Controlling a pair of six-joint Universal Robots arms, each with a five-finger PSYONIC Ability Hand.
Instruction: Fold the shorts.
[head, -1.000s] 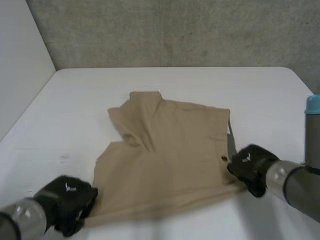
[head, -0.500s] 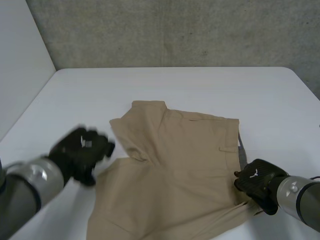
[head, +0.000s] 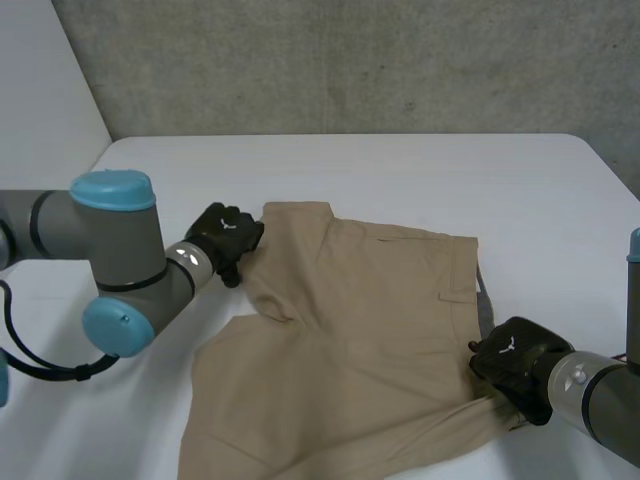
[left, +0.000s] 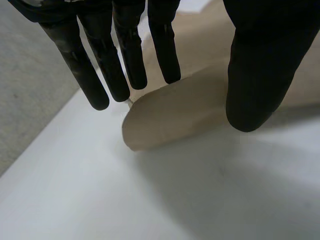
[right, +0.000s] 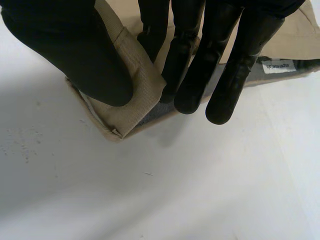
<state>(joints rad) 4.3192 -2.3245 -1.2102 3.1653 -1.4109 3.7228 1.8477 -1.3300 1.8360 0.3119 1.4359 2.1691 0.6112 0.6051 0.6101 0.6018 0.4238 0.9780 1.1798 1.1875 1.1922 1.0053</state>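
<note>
Got the tan shorts (head: 350, 340) lying spread out on the white counter (head: 400, 170). Pinching a waistband corner between thumb and fingers of the right hand (head: 515, 362); hovering the left hand (head: 228, 238) wide open, holding nothing, by a leg hem.

Lab-like test bench: plain white table (head: 400, 170) against bare grey concrete wall (head: 350, 60), white side panel (head: 40, 120).

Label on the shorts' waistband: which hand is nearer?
Right. The right hand pinches the shorts at a waistband corner, with the label just beyond its fingertips. The left hand is open at the opposite edge of the shorts.
</note>
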